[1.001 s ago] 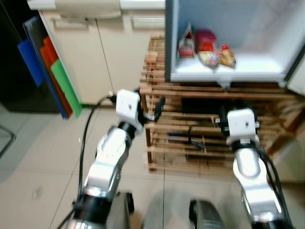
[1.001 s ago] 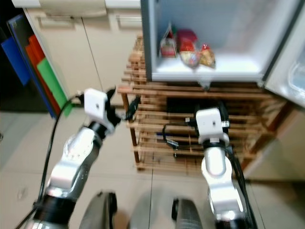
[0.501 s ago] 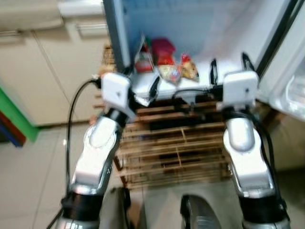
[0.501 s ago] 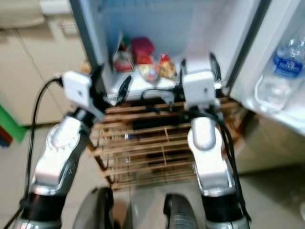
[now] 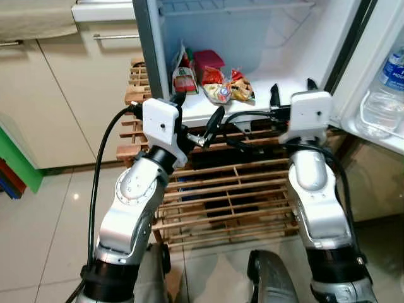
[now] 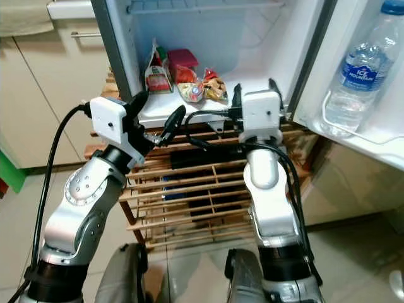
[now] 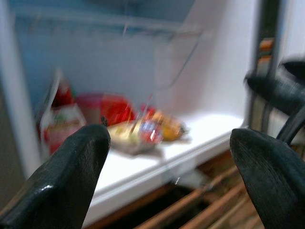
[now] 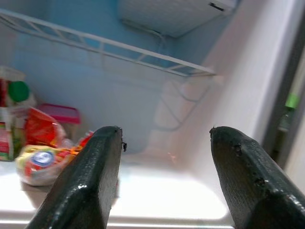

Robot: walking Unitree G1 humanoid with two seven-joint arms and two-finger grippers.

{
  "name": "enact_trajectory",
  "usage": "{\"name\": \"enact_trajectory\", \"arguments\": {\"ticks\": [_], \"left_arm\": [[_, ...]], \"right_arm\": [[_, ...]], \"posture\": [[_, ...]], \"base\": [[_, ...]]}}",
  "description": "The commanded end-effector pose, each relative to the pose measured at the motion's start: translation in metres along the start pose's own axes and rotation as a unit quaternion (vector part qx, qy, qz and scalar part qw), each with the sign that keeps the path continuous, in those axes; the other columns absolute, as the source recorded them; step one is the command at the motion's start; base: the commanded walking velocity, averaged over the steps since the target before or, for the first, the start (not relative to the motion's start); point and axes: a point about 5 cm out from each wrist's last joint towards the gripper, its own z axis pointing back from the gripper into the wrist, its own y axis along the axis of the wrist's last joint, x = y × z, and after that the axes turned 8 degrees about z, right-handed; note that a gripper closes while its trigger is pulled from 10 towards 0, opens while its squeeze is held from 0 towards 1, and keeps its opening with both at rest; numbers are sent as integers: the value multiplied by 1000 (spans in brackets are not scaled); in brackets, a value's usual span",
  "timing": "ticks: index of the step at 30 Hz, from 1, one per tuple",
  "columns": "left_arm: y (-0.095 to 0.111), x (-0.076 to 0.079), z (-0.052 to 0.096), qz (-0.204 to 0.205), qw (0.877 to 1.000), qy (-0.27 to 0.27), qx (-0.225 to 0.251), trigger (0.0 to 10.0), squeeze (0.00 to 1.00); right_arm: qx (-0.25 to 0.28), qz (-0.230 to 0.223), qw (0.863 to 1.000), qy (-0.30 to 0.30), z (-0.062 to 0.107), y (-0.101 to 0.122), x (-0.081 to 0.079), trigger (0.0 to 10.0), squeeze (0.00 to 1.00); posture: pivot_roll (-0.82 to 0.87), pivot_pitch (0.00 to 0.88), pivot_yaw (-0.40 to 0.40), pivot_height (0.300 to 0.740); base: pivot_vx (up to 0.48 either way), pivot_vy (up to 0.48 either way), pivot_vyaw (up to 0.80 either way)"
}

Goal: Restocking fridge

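At fridge [image 5: 303, 38] – snack packs [image 7: 143, 131] blurred – both grippers empty.

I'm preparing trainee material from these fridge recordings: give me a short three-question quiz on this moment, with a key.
1. True or false: the left gripper and the right gripper both hold an item.
2. Where does the clear plastic water bottle with the blue label stand? A) on the slatted wooden rack B) in the open white fridge door's shelf C) on the floor
3. Fill in: the red snack packets lie on the fridge's white ______ shelf.

Key: 1 false, both are open and empty, raised before the shelf's front edge. 2 B. 3 bottom.
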Motion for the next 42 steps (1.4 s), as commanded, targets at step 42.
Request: {"name": "enact_trajectory", "arguments": {"ticks": [42], "left_arm": [[13, -6, -97, 54, 998, 38, -3, 10000, 0]], "right_arm": [[-143, 58, 988, -4, 159, 22, 56, 10000, 0]], "posture": [[-370, 207, 162, 583]], "base": [[0, 0, 0]]}}
